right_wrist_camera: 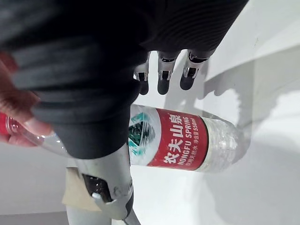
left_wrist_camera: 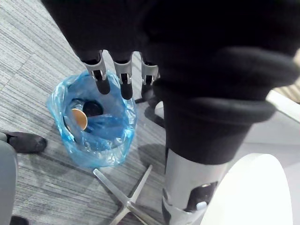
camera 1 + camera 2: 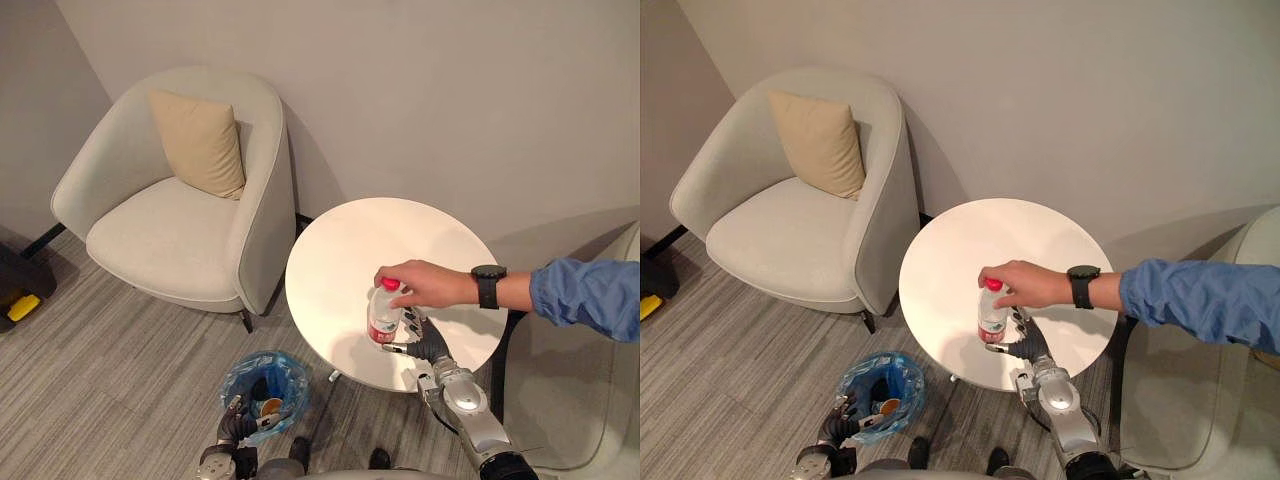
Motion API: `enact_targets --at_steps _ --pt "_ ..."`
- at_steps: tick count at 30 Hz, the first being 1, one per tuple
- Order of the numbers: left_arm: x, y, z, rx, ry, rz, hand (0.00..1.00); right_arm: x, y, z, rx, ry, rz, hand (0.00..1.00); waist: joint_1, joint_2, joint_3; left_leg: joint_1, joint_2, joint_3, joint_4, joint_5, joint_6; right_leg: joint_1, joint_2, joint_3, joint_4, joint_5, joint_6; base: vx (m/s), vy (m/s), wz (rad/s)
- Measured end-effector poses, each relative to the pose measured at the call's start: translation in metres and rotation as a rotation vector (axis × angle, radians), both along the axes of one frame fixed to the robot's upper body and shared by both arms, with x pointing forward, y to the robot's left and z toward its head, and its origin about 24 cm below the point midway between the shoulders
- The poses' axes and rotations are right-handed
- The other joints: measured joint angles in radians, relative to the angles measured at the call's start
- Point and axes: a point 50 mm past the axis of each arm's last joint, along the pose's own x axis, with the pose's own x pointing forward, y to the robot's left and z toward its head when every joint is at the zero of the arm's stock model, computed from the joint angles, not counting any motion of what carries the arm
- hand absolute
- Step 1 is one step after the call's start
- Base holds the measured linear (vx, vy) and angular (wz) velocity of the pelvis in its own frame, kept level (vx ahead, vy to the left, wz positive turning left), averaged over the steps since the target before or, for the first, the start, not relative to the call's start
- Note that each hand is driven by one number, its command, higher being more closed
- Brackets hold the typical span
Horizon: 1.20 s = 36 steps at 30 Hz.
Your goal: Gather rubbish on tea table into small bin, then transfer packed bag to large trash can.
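An armchair [image 3: 170,200] with a tan cushion [image 3: 200,140] is standing on the floor to the left of the round white table [image 3: 380,235]. A bin [image 3: 236,378] lined with a blue bag is sitting on the floor just off the table's near-left edge. A person's arm in a blue sleeve [image 3: 590,295] is reaching in over the table's right side, and their hand [image 3: 425,283] is gripping the bottle's red cap. The right hand [image 3: 1028,342] is resting at the table's near edge, fingers loosely spread with thumb and fingers on either side of the bottle [image 3: 383,320], not closed on it. The left hand [image 2: 123,82] is hanging over the bin, fingers straight and relaxed. The bottle is standing upright on the table.
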Motion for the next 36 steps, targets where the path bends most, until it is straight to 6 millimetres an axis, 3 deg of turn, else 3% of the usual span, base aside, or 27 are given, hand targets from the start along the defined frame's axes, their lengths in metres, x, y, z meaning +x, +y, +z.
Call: enact_targets --at_steps 36 --pt "-0.0001 -0.0022 -0.0003 -0.006 0.0 0.001 0.0 0.0084 0.0062 0.006 0.017 -0.032 -0.014 0.0 0.0 -0.003 0.002 0.005 0.0 -0.005 -0.005 0.0 0.0 0.005 0.0 -0.005 0.0 -0.005 0.004 -0.01 -0.003 0.0"
